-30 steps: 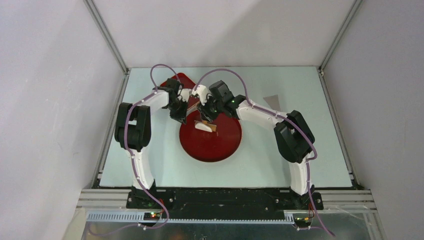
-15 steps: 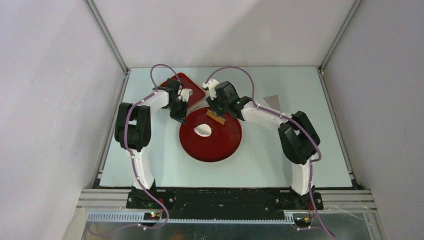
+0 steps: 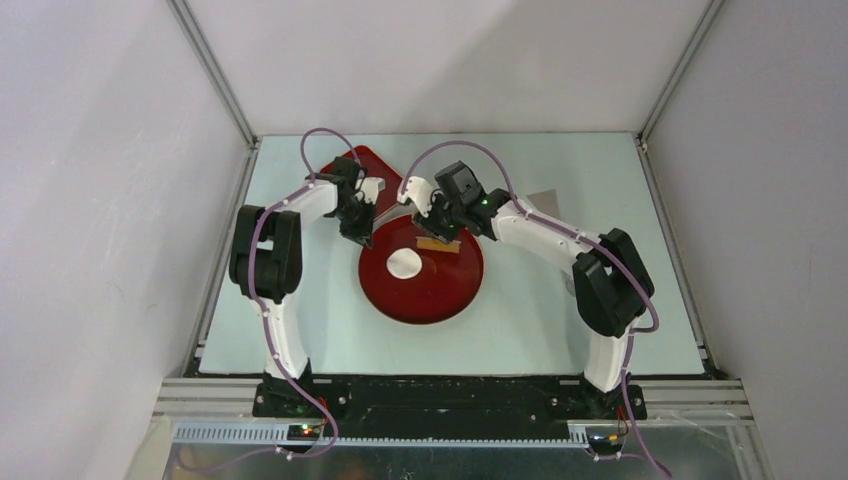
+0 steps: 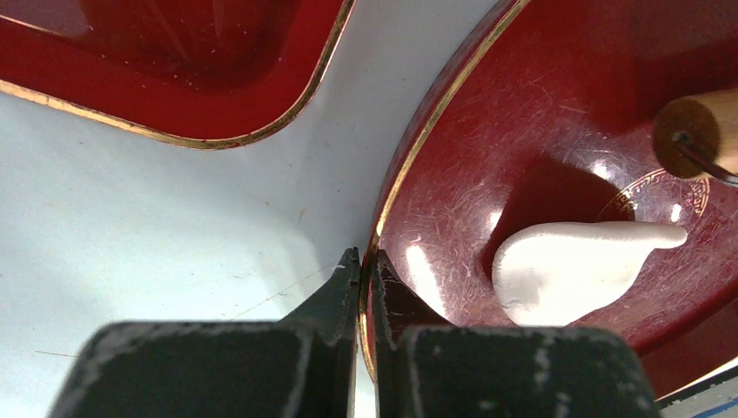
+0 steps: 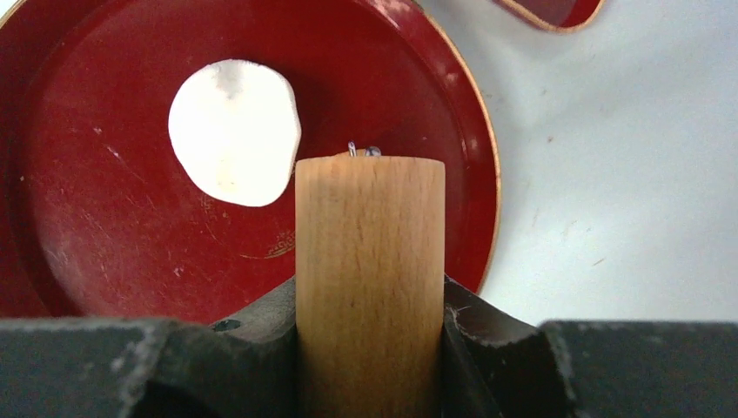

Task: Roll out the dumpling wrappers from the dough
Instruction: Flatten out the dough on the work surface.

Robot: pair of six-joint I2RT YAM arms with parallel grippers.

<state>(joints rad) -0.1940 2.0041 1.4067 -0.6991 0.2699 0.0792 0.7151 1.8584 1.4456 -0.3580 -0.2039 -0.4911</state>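
A flat white dough disc, the dumpling wrapper [image 3: 404, 264] [image 5: 233, 131] [image 4: 566, 270], lies left of centre on the round red plate [image 3: 440, 295]. My left gripper [image 3: 360, 238] [image 4: 363, 261] is shut on the plate's gold rim [image 4: 396, 187] at its back left. My right gripper [image 3: 437, 232] [image 5: 370, 296] is shut on a short wooden rolling pin [image 5: 370, 252] [image 3: 436, 243], held above the plate's back part, behind and to the right of the wrapper and apart from it. The pin's round end [image 4: 692, 135] shows in the left wrist view.
A square red tray [image 3: 372, 165] [image 4: 174, 78] with a gold edge sits on the pale table behind the plate, close to my left gripper. A small grey patch [image 3: 545, 200] lies at the back right. Frame posts and white walls close in the table.
My right gripper has lifted the rolling pin off the dough and drawn it back and right. The wrapper now lies uncovered and rounder. The left gripper has stayed on the rim.
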